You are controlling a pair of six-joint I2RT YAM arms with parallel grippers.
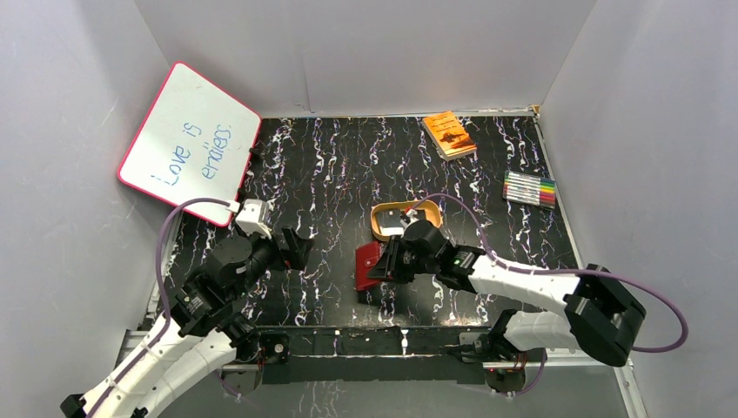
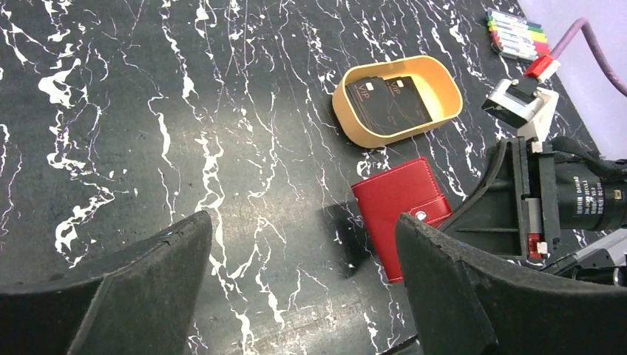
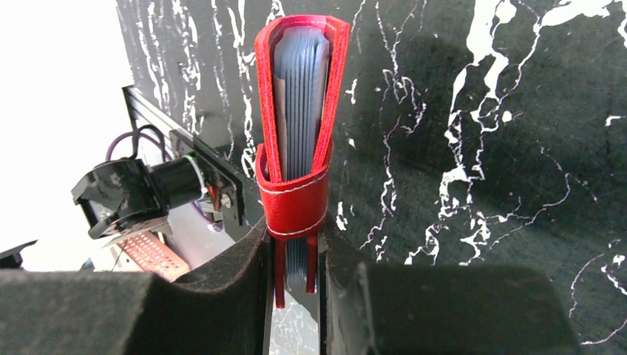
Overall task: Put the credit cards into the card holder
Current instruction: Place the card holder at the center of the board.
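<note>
While R tool (image 3: 296,255) clamps card holder (image 2: 395,203), 2 dark cards (image 2: 388,103) sit in tray (image 2: 392,139); L tool (image 2: 299,229) agape.

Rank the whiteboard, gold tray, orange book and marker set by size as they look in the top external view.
1. whiteboard, by far the largest.
2. gold tray.
3. orange book and marker set: these look about alike, and the book lies farther from the camera, so I leave them unranked.
</note>
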